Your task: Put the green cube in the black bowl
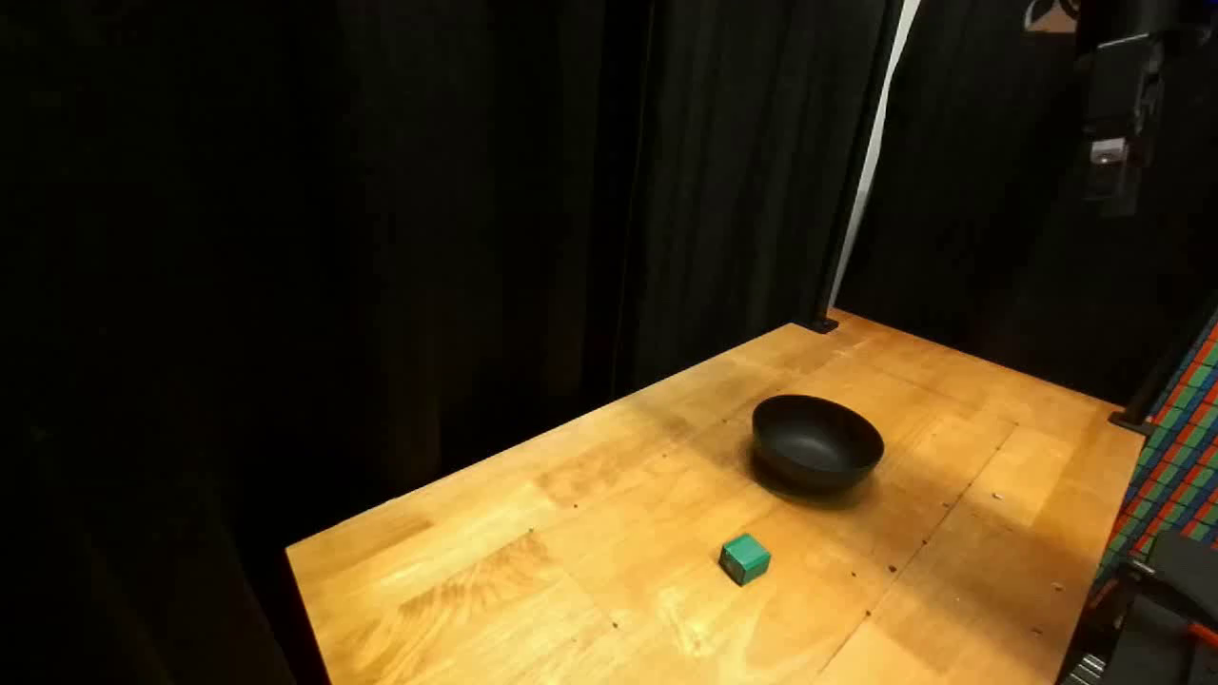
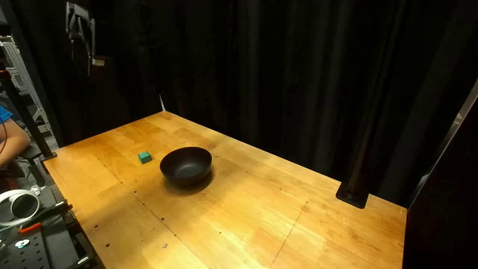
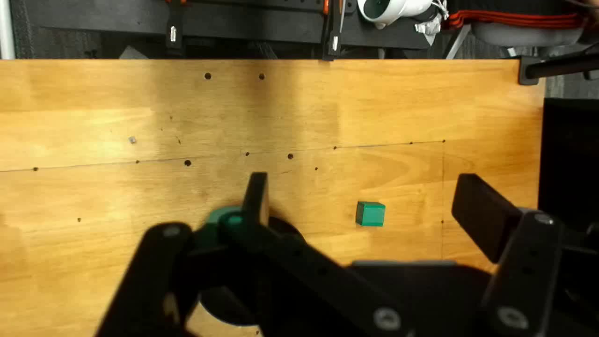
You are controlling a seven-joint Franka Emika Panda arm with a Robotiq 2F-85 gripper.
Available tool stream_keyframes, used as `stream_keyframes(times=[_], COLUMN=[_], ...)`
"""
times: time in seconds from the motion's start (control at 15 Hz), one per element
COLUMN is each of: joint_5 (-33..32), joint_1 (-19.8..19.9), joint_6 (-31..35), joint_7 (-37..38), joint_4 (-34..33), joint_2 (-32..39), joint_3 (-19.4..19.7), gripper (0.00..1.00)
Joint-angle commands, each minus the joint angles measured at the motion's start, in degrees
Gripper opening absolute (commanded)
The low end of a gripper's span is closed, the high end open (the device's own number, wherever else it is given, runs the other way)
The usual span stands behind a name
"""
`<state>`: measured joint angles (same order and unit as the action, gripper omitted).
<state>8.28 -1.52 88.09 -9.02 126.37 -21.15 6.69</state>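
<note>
The green cube point(image 1: 745, 558) lies on the wooden table in both exterior views point(image 2: 144, 157). The black bowl point(image 1: 816, 444) stands upright near it, apart from it, and looks empty in both exterior views point(image 2: 186, 166). In the wrist view the cube point(image 3: 371, 214) shows between my wide-spread fingers, far below them. My gripper point(image 3: 365, 199) is open and holds nothing. The bowl point(image 3: 227, 306) is mostly hidden behind the left finger there. A blurred green patch beside that finger is unclear. In both exterior views the gripper point(image 1: 1115, 162) is dark, high above the table point(image 2: 84, 41).
Black pole mounts stand at the table point(image 2: 261, 209) edges, such as one mount point(image 2: 353, 194) at the back. Black curtains hang behind. A dark bench point(image 3: 262, 23) with clamps and a white ring-shaped object point(image 2: 18, 207) adjoins one side. A person's arm point(image 2: 13, 144) shows beyond.
</note>
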Motion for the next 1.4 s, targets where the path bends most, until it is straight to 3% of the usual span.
stream_keyframes(times=[0.0, 0.53, 1.33], joint_5=[0.25, 0.25, -0.63], joint_1=[1.12, 1.11, -6.25], joint_6=[-0.12, -0.12, 25.02], joint_7=[-0.31, -0.31, 3.99], joint_4=[-0.21, -0.54, 3.66], joint_2=[0.09, -0.06, 17.71], joint_3=[-0.94, -0.93, -13.95], gripper=[1.00, 1.00, 1.00])
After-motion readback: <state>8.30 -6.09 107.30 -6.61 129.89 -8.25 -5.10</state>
